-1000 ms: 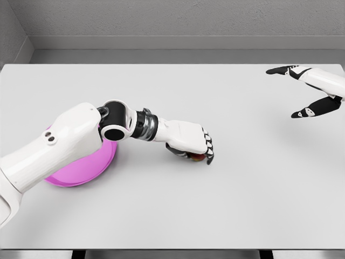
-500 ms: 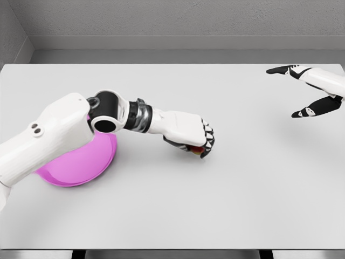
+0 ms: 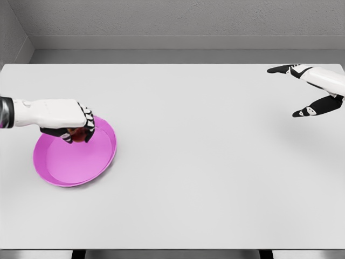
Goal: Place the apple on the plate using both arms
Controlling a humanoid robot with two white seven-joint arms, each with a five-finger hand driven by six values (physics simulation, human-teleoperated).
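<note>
Two white robot arms show at opposite edges of the frame, over a wide pale grey table (image 3: 205,178) that fills most of the view. The left hand (image 3: 69,123), white-backed with black-and-white banded fingers, reaches in from the middle of the left edge with its forearm lying nearly level. Its fingers are curled downward around a small dark red apple (image 3: 78,135), of which only a sliver peeks out below the knuckles; the rest is hidden inside the grip. The hand and the fruit sit over the upper part of a round, shallow magenta plate (image 3: 81,174) that lies in the left third of the frame, a little below mid-height. Whether the apple touches the plate's floor or is held just above it cannot be told, since the fingers cover the contact point. The plate's lower rim and right wall are clear to see, and its inner floor is a paler pink.

At the upper right of the frame the right hand (image 3: 307,89) comes in from the right edge, well apart from the plate and the apple. Its dark fingers are spread wide, one pointing left along the top and another angling down and left, with nothing between them.

Behind the table's far edge runs a grey textured wall (image 3: 178,19).
</note>
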